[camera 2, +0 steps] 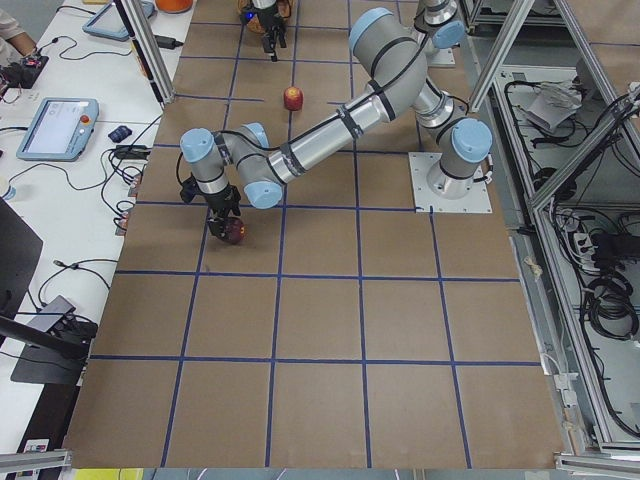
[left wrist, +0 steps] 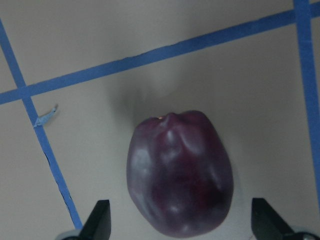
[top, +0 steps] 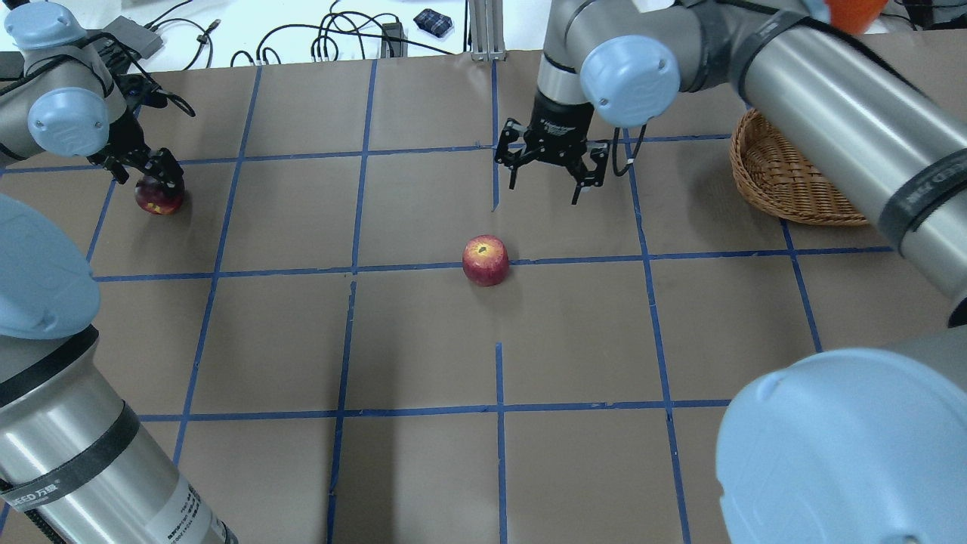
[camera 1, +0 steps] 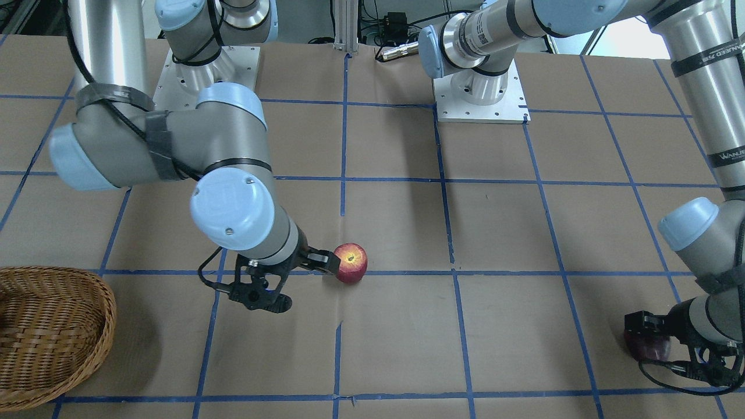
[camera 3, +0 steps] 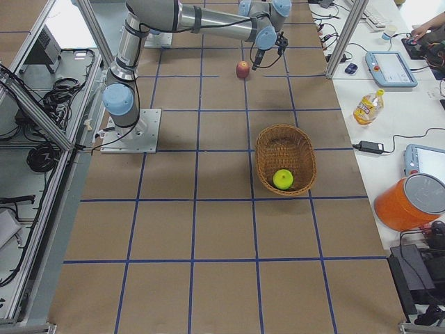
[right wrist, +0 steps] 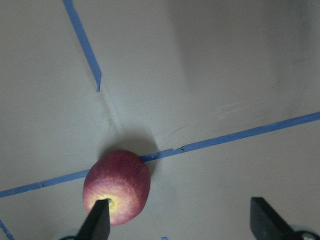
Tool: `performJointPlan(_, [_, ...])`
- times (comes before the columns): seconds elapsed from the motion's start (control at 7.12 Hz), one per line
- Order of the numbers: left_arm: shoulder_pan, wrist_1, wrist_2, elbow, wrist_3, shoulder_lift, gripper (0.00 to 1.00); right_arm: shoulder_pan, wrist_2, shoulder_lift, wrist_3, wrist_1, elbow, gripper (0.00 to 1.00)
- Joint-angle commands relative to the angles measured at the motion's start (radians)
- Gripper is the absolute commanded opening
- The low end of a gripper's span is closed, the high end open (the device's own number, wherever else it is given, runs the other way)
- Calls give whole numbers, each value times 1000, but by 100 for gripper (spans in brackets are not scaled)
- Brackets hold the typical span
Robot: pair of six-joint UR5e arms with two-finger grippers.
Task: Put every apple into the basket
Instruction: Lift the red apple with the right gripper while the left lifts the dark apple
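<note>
Outside one basket [camera 3: 259, 158] sit red apple [top: 485, 259] and maroon apple [left wrist: 180, 175]; inside, green apple [camera 3: 282, 179].

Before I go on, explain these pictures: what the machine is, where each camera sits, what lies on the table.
Two robot arms stand at a papered table, each ending in a two-fingered hand. One camera looks from behind them, one faces them, two sit at the table's ends, one rides on each wrist. The left hand is open astride a dark apple; the right hand hangs open near a red apple. Nothing is held. A green apple lies in the basket.
</note>
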Motion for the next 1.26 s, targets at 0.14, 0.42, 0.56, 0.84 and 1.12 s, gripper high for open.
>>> performJointPlan(0.14, [2, 7, -4, 9, 1, -22, 97, 85, 4, 48, 54, -38, 39, 100])
performJointPlan(0.42, [-1, -3, 2, 8, 6, -22, 47, 94, 5, 74, 54, -43, 38, 100])
performJointPlan(0.56, [-12, -12, 2, 15, 0, -1, 37, 96, 31, 80, 52, -53, 41, 100])
performJointPlan(0.84, [-86, -133, 5, 24, -49, 66, 37, 104, 35, 115, 38, -64, 39, 100])
performJointPlan(1.12, [-195, -213, -21, 11, -202, 126, 36, 110, 35, 143, 37, -81, 38, 100])
